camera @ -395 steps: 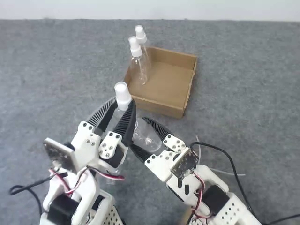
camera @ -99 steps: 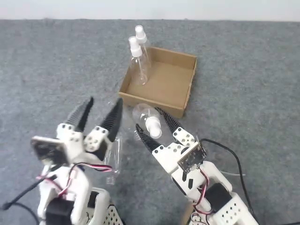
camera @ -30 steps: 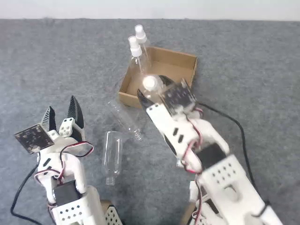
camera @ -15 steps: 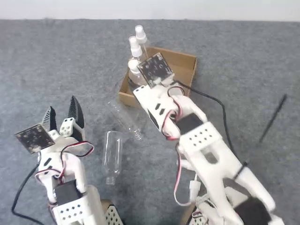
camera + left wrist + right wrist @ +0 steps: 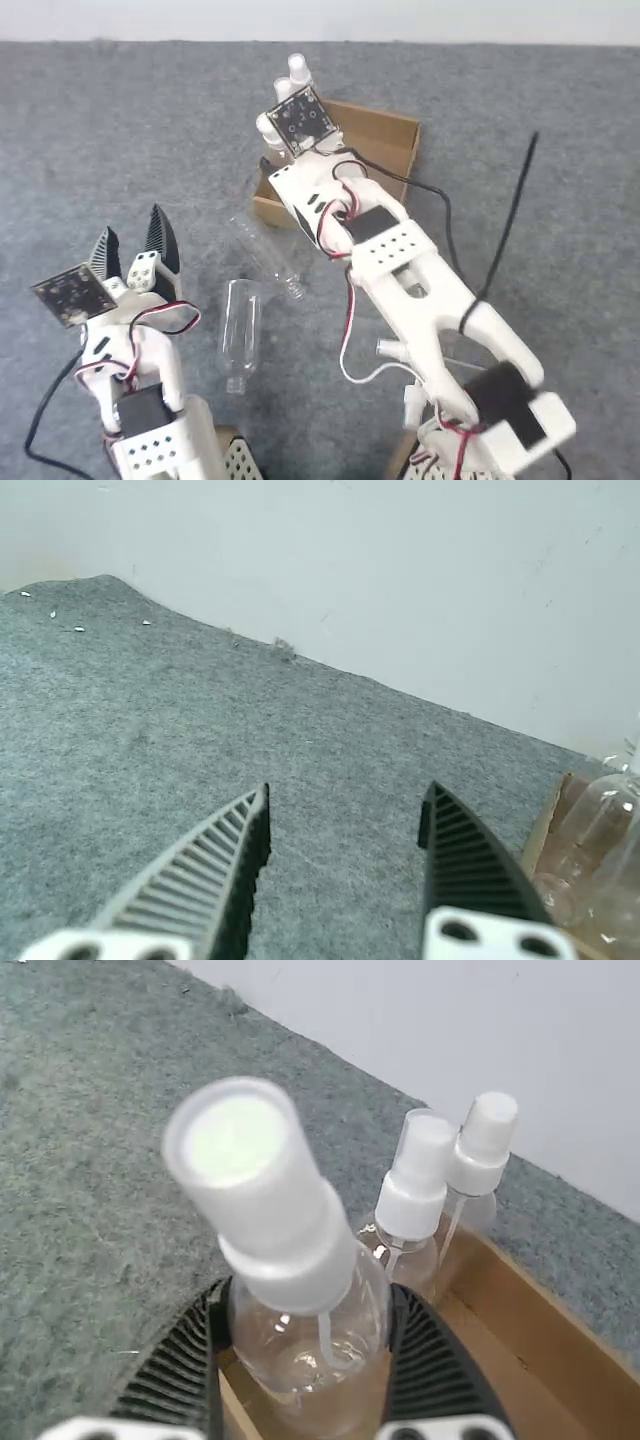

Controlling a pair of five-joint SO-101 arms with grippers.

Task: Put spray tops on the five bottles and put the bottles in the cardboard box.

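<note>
— What kind of place is this?
— A robotics test bench, I'd say: grey felt mat (image 5: 560, 150) under a bare white wall (image 5: 400, 570), two small white arms (image 5: 135, 370) (image 5: 420, 285) with loose wires (image 5: 510, 210) and an uncovered circuit board (image 5: 68, 297).

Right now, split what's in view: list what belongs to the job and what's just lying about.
Job:
- cardboard box
- two capped bottles standing in it
- third capped bottle, held in the right arm's fingers
- two uncapped bottles lying outside it

Lying about:
- grey carpet
- black cable
- white wall
</note>
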